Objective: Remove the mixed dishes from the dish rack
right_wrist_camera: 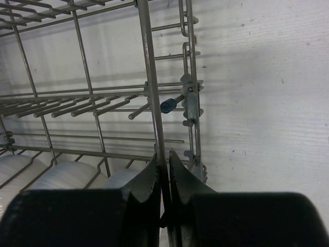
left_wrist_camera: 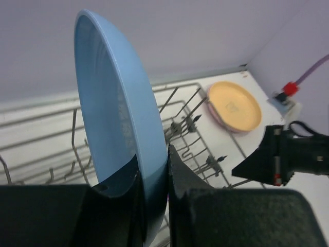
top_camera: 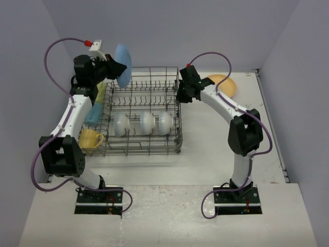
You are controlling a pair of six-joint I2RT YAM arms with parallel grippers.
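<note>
My left gripper [top_camera: 114, 69] is shut on the lower edge of the blue plate [top_camera: 123, 66] and holds it upright above the far left corner of the dish rack [top_camera: 178, 121]. In the left wrist view the plate [left_wrist_camera: 113, 103] stands between my fingers [left_wrist_camera: 152, 159]. My right gripper [top_camera: 181, 95] is shut on a rim wire on the rack's right side [right_wrist_camera: 149, 77], seen between its tips [right_wrist_camera: 163, 157]. Three white bowls [top_camera: 147, 123] sit in a row in the rack. A yellow mug [top_camera: 90, 139], a light blue mug [top_camera: 92, 114] and a yellow-green mug [top_camera: 100, 92] stand along its left side.
The orange-yellow plate [top_camera: 223, 85] lies on the table at the far right, stacked on the pink plate [left_wrist_camera: 221, 121]. Grey walls enclose the table on three sides. The right arm's wrist [left_wrist_camera: 293, 154] shows beside the rack in the left wrist view.
</note>
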